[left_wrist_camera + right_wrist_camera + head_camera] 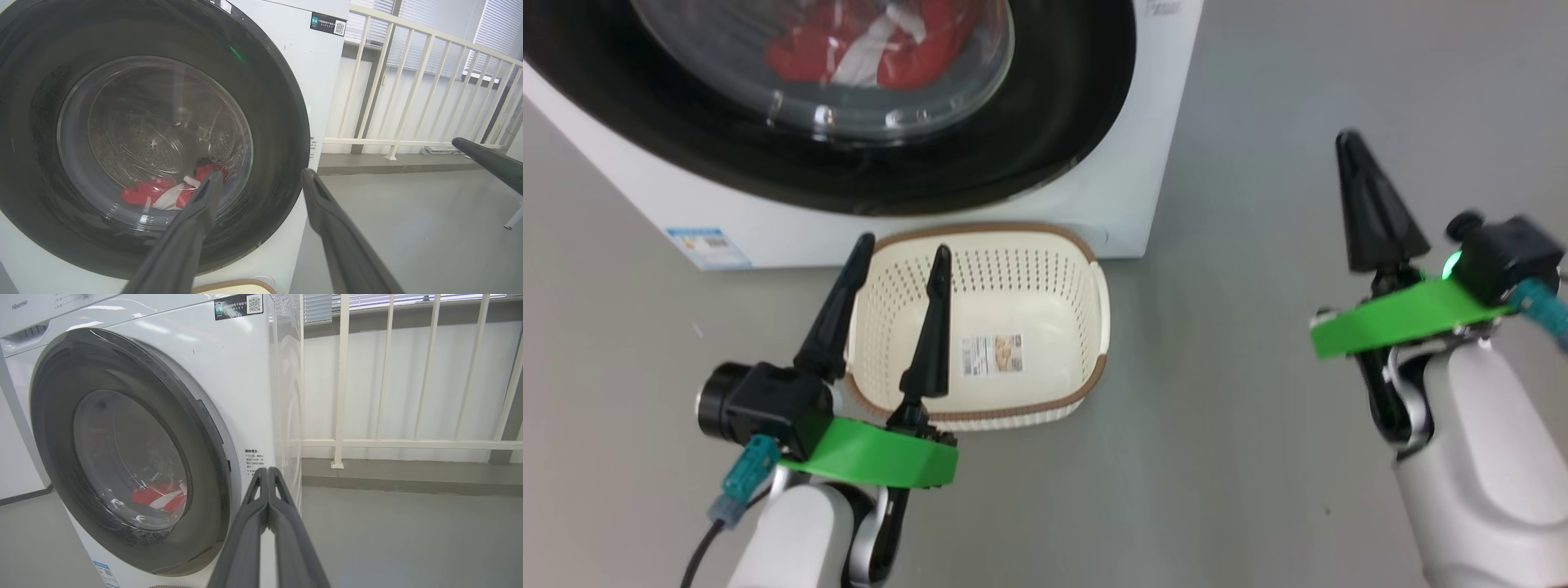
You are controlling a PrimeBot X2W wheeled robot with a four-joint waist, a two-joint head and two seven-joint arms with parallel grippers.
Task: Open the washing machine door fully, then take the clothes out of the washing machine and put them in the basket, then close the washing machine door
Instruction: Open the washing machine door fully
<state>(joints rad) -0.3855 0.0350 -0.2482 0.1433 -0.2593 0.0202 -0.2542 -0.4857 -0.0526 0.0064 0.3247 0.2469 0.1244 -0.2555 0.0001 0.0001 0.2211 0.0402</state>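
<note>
Washing machine (245,375) ahead, washing machine door (53,428) shut, basket (1029,278) on floor just below it, clothes (159,496) low in the drum behind it. Door's opening edge probably on right: right gripper (267,470) nearer, jaws clenched and empty. Left gripper (904,243) over basket, jaws parted.

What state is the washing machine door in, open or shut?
Shut. The washing machine door lies flush against the front of the washing machine, and the clothes show behind its glass.
</note>
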